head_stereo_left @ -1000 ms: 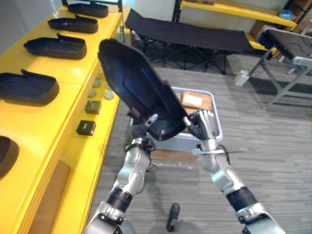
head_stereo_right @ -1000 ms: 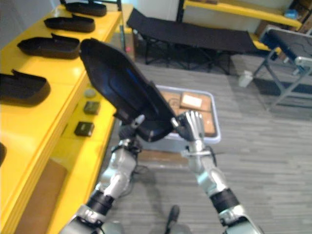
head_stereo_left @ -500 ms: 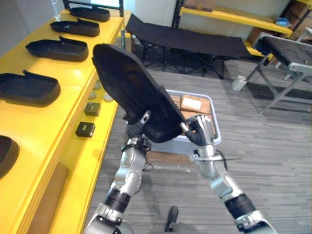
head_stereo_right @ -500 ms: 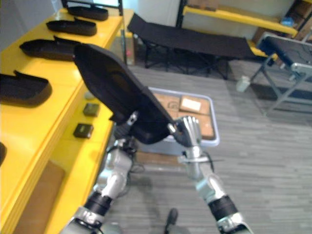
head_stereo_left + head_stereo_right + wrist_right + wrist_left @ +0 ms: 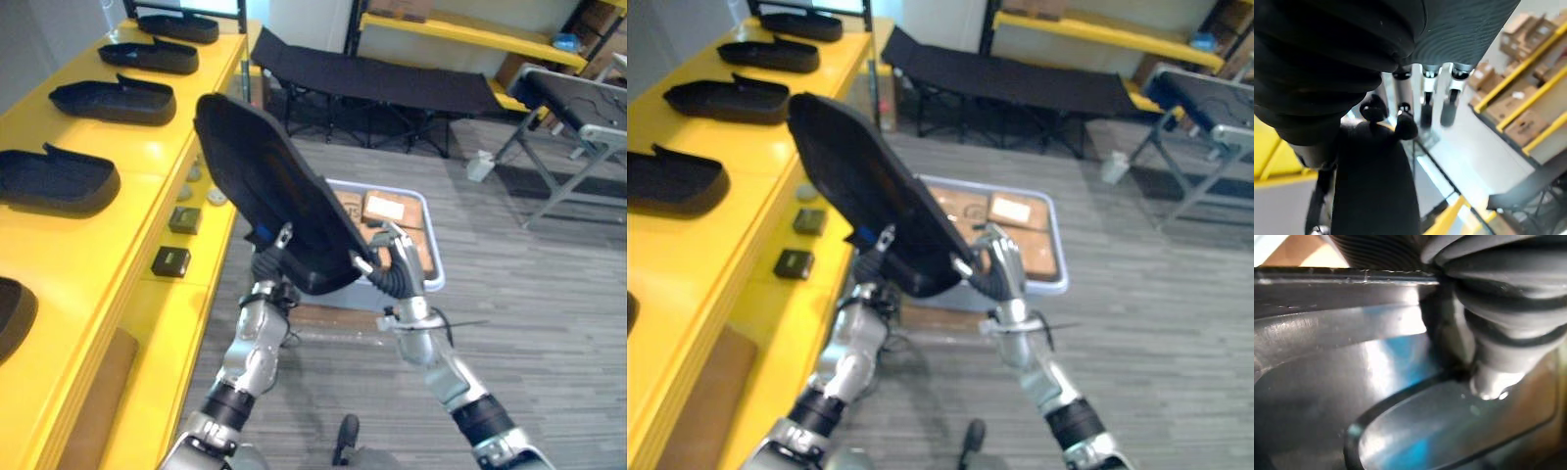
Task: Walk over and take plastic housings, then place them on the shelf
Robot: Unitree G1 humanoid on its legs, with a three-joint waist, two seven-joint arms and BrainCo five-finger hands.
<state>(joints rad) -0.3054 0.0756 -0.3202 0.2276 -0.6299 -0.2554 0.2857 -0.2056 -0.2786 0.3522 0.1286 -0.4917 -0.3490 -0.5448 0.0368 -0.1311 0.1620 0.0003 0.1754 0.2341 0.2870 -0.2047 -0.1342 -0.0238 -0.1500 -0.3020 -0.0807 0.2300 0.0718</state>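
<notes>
**Carrying a big housing on a thin hold**

Slipping is the main risk. The black plastic housing [image 5: 269, 186] is raised in mid-frame, tilted, with its long end up toward the upper left and only its lower end supported. The right hand [image 5: 390, 266] has its fingers bent and opening, with its thumb over that lower edge. The left hand [image 5: 271, 262] sits beneath the shell with its fingers closed around its lower edge. If the left hand eases off, the heavy upper end would likely swing down and twist free.

A second risk is the swing toward the yellow surface [image 5: 147, 147] along the left of the frame. The raised end could knock one of the other housings [image 5: 111, 99] lined up there, or the small dark blocks [image 5: 170, 260] on its lower ledge.

A drop would land in the grey bin [image 5: 436, 269] of cardboard boxes [image 5: 384, 208] below centre. Beyond it are the grey plank floor [image 5: 529, 294], a black cot [image 5: 392, 83] at the top, and yellow racking [image 5: 451, 24] in the upper right.
</notes>
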